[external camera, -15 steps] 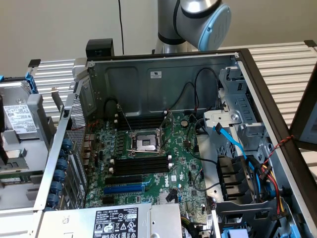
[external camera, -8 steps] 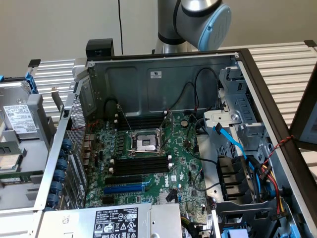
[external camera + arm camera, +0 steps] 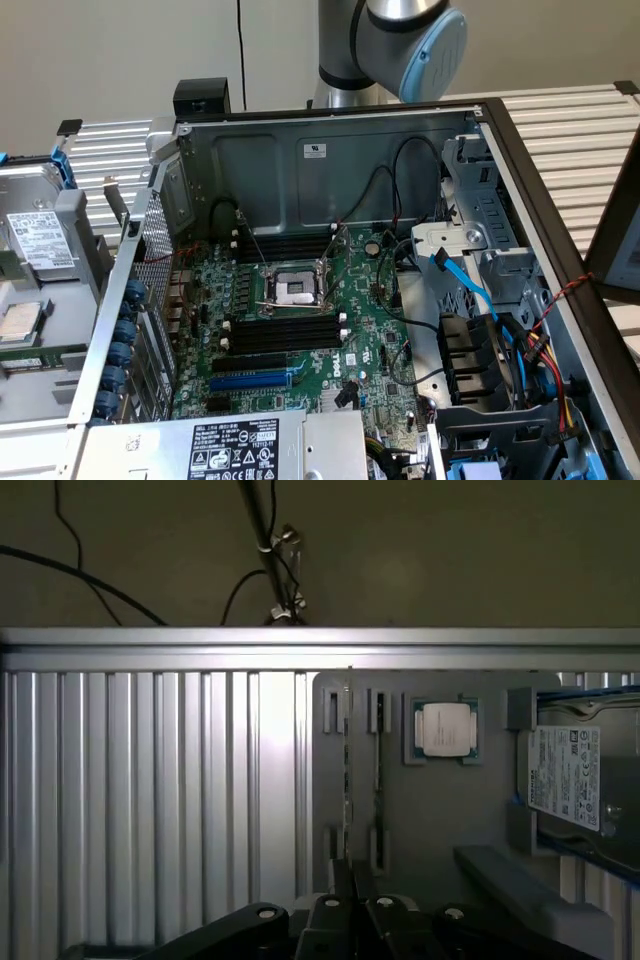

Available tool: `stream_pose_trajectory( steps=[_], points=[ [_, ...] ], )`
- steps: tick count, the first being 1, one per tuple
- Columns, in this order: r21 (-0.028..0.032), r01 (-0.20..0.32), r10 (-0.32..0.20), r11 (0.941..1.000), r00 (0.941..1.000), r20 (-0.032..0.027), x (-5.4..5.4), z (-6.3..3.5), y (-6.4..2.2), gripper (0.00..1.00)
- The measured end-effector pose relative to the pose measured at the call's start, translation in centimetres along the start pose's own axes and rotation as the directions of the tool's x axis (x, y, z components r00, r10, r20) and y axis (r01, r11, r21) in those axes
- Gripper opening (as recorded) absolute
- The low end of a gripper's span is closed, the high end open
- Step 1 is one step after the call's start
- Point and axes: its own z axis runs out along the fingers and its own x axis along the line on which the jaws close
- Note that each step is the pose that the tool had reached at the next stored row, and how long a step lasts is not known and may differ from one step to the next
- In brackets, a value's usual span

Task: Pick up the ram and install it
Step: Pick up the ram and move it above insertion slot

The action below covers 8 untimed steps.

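My gripper (image 3: 350,877) is shut, its dark fingers pressed together on the ram (image 3: 347,770). The ram shows edge-on as a long thin strip running out from the fingertips. It hangs over the grey parts tray (image 3: 440,820), a little off its bracket. A second thin stick (image 3: 377,770) stands on edge in the holder beside it. In the exterior view the green motherboard (image 3: 370,350) lies in the open computer case, with empty black memory slots (image 3: 285,330) on both sides of the processor socket (image 3: 297,288). The arm's elbow (image 3: 415,40) rises behind the case.
On the tray rest a loose processor (image 3: 443,728) and a hard drive (image 3: 568,775); the tray (image 3: 70,215) sits at the exterior view's left of the case. Ribbed aluminium table (image 3: 150,800) surrounds it. Cables, a blue data lead (image 3: 462,280) and drive cages crowd the case's right side.
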Motion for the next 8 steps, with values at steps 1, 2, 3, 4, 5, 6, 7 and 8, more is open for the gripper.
stream_pose_trajectory(
  steps=[1, 2, 3, 4, 5, 6, 7, 8],
  points=[
    [0.0, 0.0, 0.0, 1.0, 1.0, 0.0, 0.0, -0.44, 0.0, 0.12],
    [0.0001, 0.0, 0.0, 1.0, 1.0, 0.0001, 0.0, -0.88, 0.01, 0.12],
    [-0.0001, 0.0, 0.0, 1.0, 1.0, 0.0, 0.0, -1.34, 0.01, 0.12],
    [0.0, 0.0, 0.0, 1.0, 1.0, 0.0, 0.0, -1.79, 0.01, 0.12],
    [0.0, 0.0, 0.0, 1.0, 1.0, 0.0001, 0.0, -2.25, 0.0, 0.12],
    [-0.0001, 0.0, 0.0, 1.0, 1.0, 0.0, 0.0, -2.7, 0.0, 0.12],
    [0.0, 0.0, 0.0, 1.0, 1.0, 0.0, 0.0, -3.19, -0.01, 0.12],
    [0.0, 0.0, 0.0, 1.0, 1.0, 0.0, 0.0, -3.52, -0.01, 0.12]
  ],
)
